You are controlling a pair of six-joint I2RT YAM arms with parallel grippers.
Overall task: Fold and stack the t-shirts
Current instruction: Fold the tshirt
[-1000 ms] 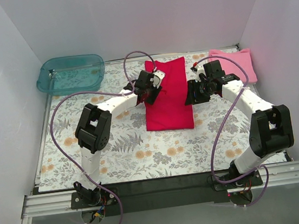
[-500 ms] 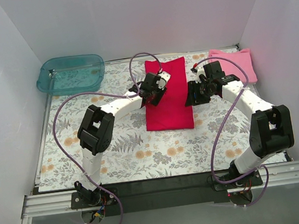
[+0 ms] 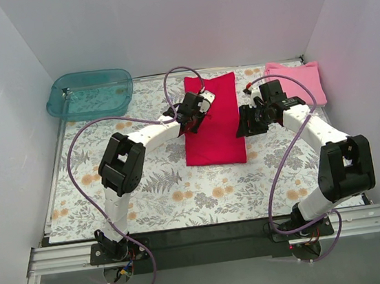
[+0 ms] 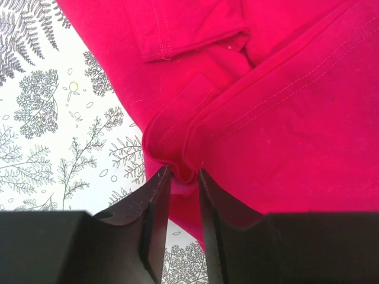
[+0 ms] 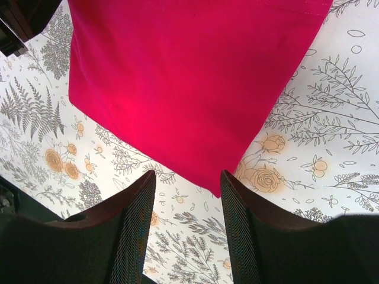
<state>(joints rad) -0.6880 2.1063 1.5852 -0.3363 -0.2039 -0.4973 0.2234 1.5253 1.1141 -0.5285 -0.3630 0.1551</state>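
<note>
The left wrist and top views together show the left hand (image 4: 185, 176) pinching the red t-shirt (image 4: 284, 118) by its bunched edge mid floral counter (image 3: 161, 187), while the right hand (image 5: 187, 183) gapes empty, the pink t-shirt (image 3: 302, 80) lies far right, and white walls (image 3: 161, 21) stand around.

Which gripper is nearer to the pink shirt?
Right. The right gripper is by the red shirt's right edge, toward the pink shirt; the left gripper grips its left edge, farther away.

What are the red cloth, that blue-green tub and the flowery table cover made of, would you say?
The red shirt looks like soft matte knit, likely cotton: it has stitched hems and puckers into soft folds. The teal tub seems to be glossy translucent plastic, with see-through walls. The floral table cover is a flat printed sheet, cloth or vinyl; I cannot tell which.
</note>
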